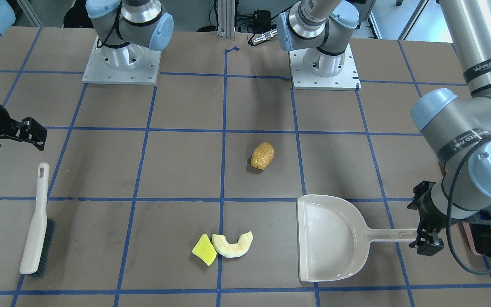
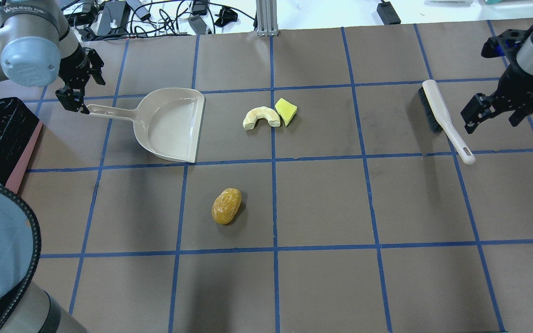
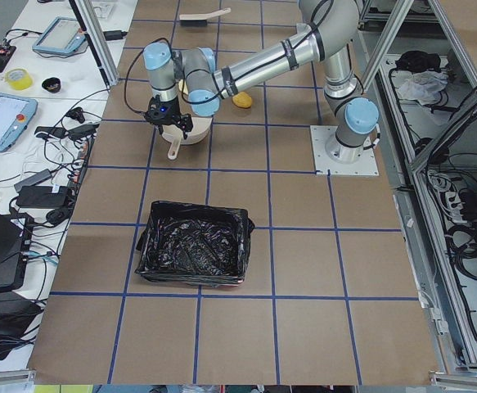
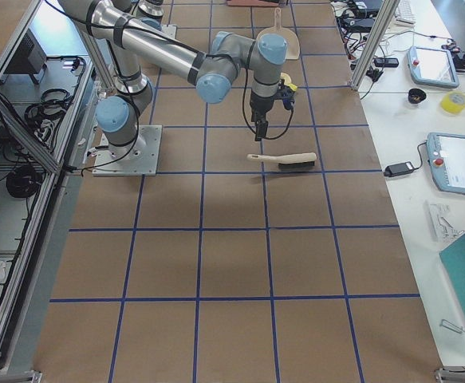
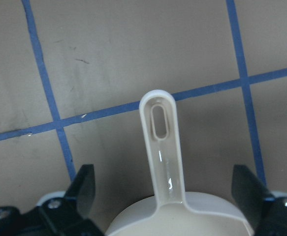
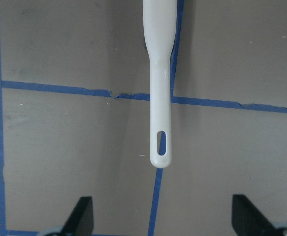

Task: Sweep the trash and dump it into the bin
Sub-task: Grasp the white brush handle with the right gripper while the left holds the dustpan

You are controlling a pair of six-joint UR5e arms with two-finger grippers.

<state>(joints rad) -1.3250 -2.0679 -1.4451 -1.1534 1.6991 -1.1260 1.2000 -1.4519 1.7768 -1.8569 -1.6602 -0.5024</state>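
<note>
Trash: yellow wedge touching rind slice upper centre of the overhead view, nugget apart mid-frame, all on the surface. Left hand wide, well above the dustpan handle; right hand wide, just past the brush handle's end. Advise centring each handle between the fingers before closing.

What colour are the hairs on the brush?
Black bristles, on a cream brush; the exterior front-facing view shows them best.
</note>
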